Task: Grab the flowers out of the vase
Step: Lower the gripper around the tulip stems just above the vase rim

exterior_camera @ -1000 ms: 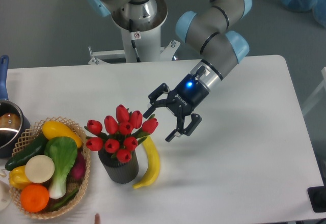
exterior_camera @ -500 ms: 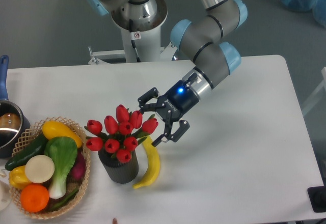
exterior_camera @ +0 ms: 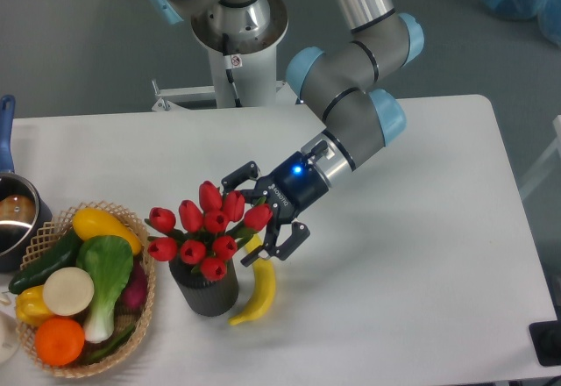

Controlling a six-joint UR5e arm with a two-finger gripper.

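Red tulip flowers crowd the ribbed dark vase, fingers spread apart beside them.

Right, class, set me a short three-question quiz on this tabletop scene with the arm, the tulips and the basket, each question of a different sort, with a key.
1. True or false: the end effector is shut on the red tulips.
2. Multiple choice: what lies on the table just right of the dark ribbed vase? A. an orange B. a banana C. a cucumber
3. Fill in: the orange sits in the wicker ____.

Key: 1. False; its fingers are spread at the right edge of the bunch. 2. B. 3. basket.
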